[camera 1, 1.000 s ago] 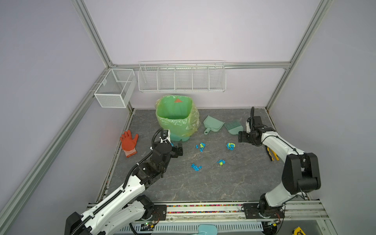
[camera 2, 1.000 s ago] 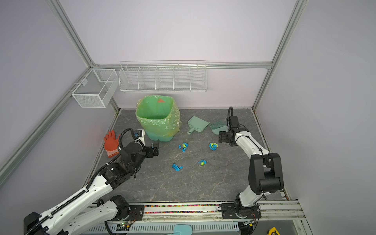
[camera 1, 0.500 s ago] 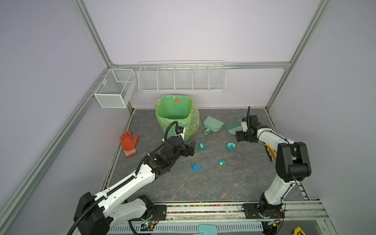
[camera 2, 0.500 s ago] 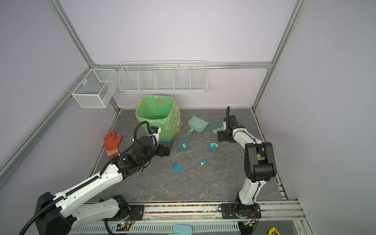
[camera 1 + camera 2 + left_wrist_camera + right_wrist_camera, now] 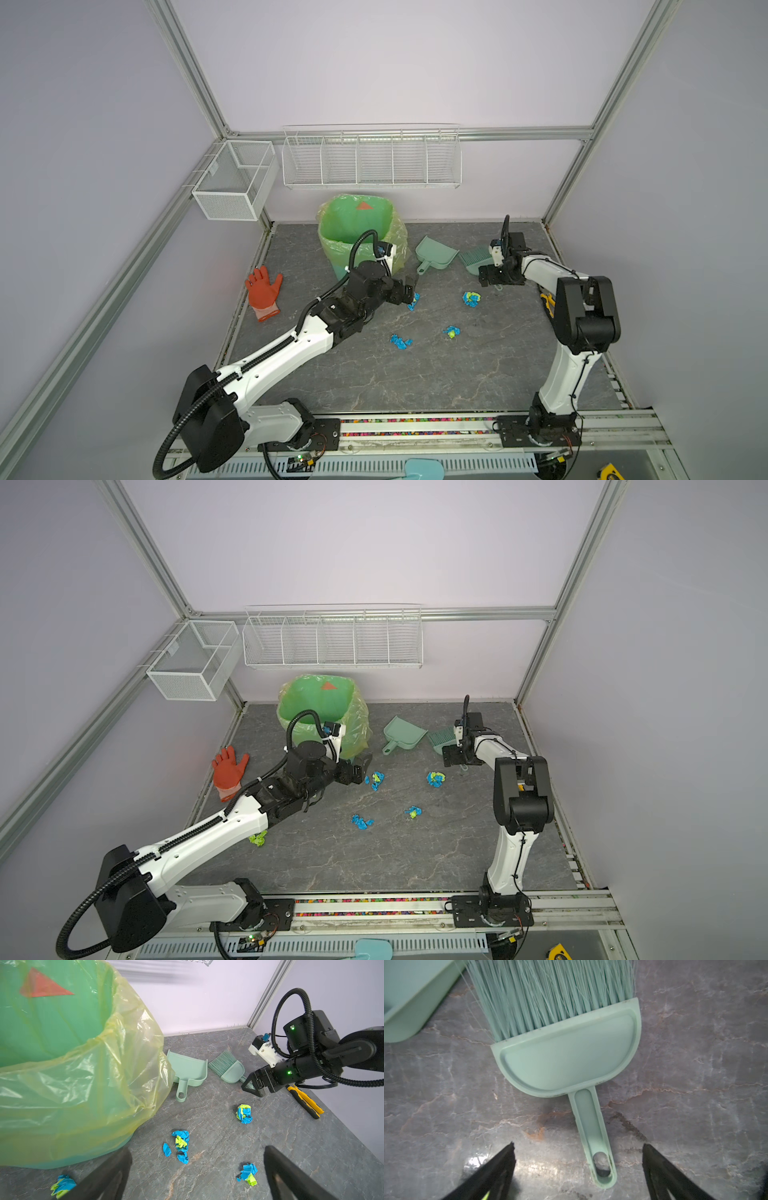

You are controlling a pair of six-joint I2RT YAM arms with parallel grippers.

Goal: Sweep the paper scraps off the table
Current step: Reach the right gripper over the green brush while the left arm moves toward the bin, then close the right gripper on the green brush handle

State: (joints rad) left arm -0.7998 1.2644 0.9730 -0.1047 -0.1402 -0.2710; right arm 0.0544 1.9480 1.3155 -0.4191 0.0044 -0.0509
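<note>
Several blue and lime paper scraps (image 5: 471,298) (image 5: 362,821) (image 5: 180,1142) lie mid-table (image 5: 415,382); one lime wad (image 5: 258,838) sits by my left arm. My left gripper (image 5: 409,287) (image 5: 197,1150) hovers open beside the bin, with scraps just ahead of its fingers and nothing between them. A mint brush (image 5: 473,258) (image 5: 566,1059) lies flat at the back right next to a mint dustpan (image 5: 436,253) (image 5: 191,1070). My right gripper (image 5: 490,280) (image 5: 579,1148) is open, its fingers on either side of the brush handle's end without touching it.
A green bin (image 5: 357,232) with a yellowish liner stands at the back, close to my left wrist. An orange-red glove (image 5: 264,291) lies at the left edge. A yellow-black tool (image 5: 547,303) lies by the right rail. White wire baskets (image 5: 370,160) hang on the back wall.
My left arm has reached forward and to the right, up to the bin and the nearest scraps. My right gripper has closed in on the brush handle, its jaws slightly wider.
</note>
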